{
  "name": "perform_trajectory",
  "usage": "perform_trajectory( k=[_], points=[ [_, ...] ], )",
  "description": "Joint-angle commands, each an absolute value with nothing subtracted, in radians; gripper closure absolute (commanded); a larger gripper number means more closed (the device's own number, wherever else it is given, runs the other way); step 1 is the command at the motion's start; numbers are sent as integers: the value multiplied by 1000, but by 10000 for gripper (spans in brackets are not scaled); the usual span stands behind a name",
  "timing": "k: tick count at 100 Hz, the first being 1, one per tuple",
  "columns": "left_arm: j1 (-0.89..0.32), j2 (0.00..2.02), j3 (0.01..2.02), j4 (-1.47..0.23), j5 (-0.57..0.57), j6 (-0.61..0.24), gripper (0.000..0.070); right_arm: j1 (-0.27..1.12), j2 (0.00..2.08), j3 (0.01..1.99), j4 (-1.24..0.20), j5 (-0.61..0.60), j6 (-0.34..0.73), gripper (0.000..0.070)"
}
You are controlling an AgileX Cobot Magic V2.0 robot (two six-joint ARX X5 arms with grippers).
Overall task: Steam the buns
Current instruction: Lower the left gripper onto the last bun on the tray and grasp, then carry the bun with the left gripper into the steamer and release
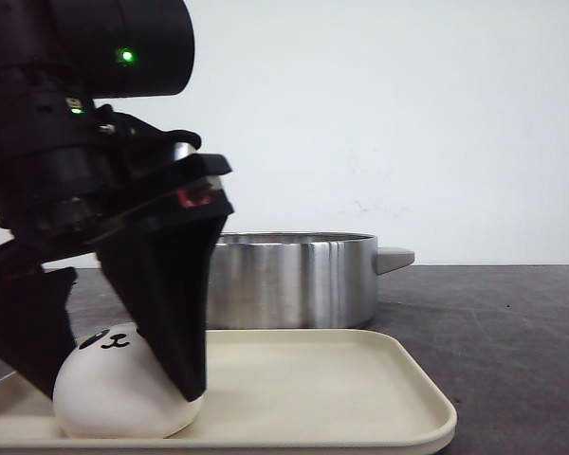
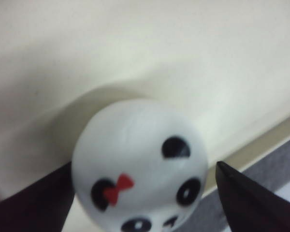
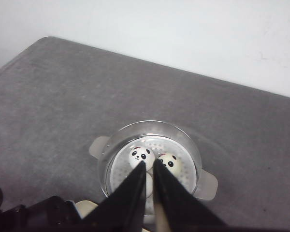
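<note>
1. A smooth white dome-shaped bun [image 1: 114, 393] is seen near the front left corner of a cream tray [image 1: 360, 398]; a panda face with black eye patches and a small red bow is painted on it.
2. The bun is straddled by the left gripper [image 1: 119, 379], whose matte black wedge-shaped fingers [image 1: 171, 313] are spread to either side of it; in the left wrist view one finger is pressed against the bun's side while a gap is left at the other.
3. The tray is a shallow rounded rectangle with a raised lip and a plain matte surface, set on a dark grey, slightly grainy desk [image 1: 512, 322].
4. Just behind the tray's far edge, a round pot [image 1: 294, 280] of brushed shiny metal is placed, with a flat tab handle on its side.
5. Inside the pot, on a perforated steamer plate [image 3: 183, 166], two panda-faced buns [image 3: 141, 157] lie side by side, and a third white bun is partly hidden below them.
6. The right gripper [image 3: 149, 166] is held above the pot, its two tapered black fingers drawn nearly together with only a thin slit between them and nothing gripped.
</note>
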State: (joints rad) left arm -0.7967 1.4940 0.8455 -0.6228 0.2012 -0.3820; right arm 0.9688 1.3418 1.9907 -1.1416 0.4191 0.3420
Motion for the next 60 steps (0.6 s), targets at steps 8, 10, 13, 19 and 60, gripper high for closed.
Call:
perform_trajectory(
  k=[8,10,13,19,60],
  points=[
    [-809,1553,832,-615,173,-387,147,981,1352,2010,-1148,421,355,684],
    [-809,1554,832,-611,172,-387,161,981,1352,2010,-1151,421,355,684],
    [-810,1555,832,-606,172,-387,230,981,1352,2010,-1155,421,355,684],
    [-811,1555,832,-608,168,-386,549,981,1352,2010,-1158,421,355,684],
    [-831,1425,1020,-539,100,-376,700,981,1352,2010,-1169,420,347,684]
  ],
)
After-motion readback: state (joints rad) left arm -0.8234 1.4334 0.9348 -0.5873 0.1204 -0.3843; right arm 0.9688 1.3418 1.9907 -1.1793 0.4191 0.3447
